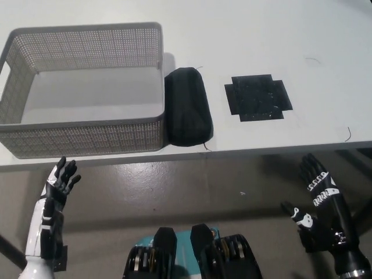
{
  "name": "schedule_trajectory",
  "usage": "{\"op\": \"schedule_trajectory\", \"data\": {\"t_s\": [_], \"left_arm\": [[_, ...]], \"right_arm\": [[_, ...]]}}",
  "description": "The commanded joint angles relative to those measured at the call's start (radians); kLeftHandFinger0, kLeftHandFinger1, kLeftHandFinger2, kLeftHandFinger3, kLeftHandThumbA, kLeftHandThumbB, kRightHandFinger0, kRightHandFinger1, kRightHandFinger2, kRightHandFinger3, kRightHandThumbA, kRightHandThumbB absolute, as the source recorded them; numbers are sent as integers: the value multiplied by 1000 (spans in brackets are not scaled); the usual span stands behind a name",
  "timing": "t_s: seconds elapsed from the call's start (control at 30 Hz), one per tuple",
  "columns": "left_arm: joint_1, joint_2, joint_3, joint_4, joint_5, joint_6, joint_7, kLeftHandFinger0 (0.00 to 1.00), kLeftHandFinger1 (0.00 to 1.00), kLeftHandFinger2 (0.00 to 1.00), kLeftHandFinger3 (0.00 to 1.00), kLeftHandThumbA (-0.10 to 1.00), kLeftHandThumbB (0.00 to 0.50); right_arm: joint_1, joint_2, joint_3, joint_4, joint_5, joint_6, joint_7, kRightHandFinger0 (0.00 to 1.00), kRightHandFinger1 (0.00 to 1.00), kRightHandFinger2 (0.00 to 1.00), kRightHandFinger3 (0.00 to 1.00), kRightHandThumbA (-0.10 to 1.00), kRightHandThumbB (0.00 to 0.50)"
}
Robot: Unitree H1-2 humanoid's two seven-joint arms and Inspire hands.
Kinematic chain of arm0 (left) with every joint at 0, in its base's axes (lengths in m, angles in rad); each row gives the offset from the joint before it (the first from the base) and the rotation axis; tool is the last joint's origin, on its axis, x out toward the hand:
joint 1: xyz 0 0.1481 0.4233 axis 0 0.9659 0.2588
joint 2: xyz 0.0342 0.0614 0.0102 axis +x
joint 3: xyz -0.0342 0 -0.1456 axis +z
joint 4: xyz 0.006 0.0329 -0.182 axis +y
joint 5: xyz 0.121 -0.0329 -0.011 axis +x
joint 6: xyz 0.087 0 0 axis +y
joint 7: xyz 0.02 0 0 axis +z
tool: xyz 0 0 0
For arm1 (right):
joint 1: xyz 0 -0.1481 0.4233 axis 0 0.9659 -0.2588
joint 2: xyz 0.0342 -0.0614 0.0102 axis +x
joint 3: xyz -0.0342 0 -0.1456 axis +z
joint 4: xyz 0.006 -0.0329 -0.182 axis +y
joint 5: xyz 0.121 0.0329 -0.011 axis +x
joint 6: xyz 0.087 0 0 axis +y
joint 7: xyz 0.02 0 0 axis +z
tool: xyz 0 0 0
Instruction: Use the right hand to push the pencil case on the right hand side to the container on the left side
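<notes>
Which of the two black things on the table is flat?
The cross-shaped black patch, lying flush right of the pencil case; the case is a bulging pouch beside the basket.

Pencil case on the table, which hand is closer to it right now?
Roughly equal, the right marginally nearer. The right hand is below the table edge, off to the pencil case's right; the left hand is below the basket, off to its left.
</notes>
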Motion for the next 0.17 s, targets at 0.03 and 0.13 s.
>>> {"op": "schedule_trajectory", "data": {"t_s": [0.03, 0.13], "left_arm": [[-2, 10, 8, 1, 13, -29, -6, 1000, 1000, 1000, 1000, 1000, 242], [2, 14, 9, 4, 16, -29, -4, 1000, 1000, 1000, 1000, 1000, 246]], "right_arm": [[-22, 9, -13, -24, -3, -35, -28, 1000, 1000, 1000, 1000, 1000, 376], [-24, 4, -7, -21, 3, -39, -16, 1000, 1000, 1000, 1000, 1000, 365]]}}
